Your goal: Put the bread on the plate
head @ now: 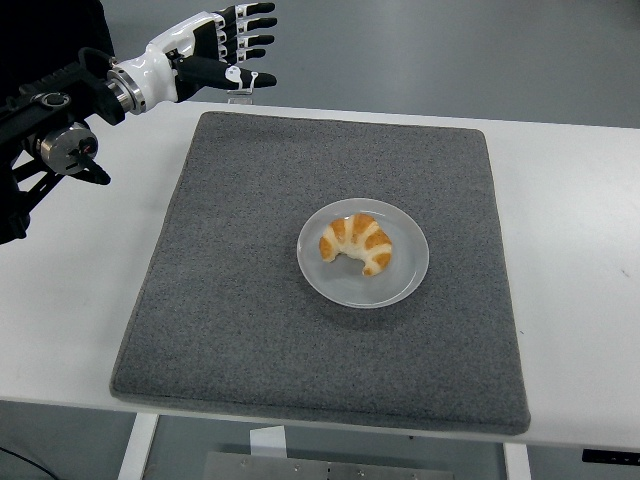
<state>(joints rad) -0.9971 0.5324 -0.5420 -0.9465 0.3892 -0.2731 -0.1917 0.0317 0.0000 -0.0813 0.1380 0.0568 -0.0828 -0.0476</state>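
A golden croissant (357,243) lies on a pale round plate (408,273) near the middle of the grey mat (230,310). My left hand (232,45) is raised at the upper left, above the mat's far left corner and well away from the plate. Its fingers are spread and hold nothing. The black left arm (50,120) runs off the left edge. The right arm is out of view.
The grey mat covers most of the white table (570,260). A small clear object (240,92) stands on the table just behind the mat's far left edge, below my hand.
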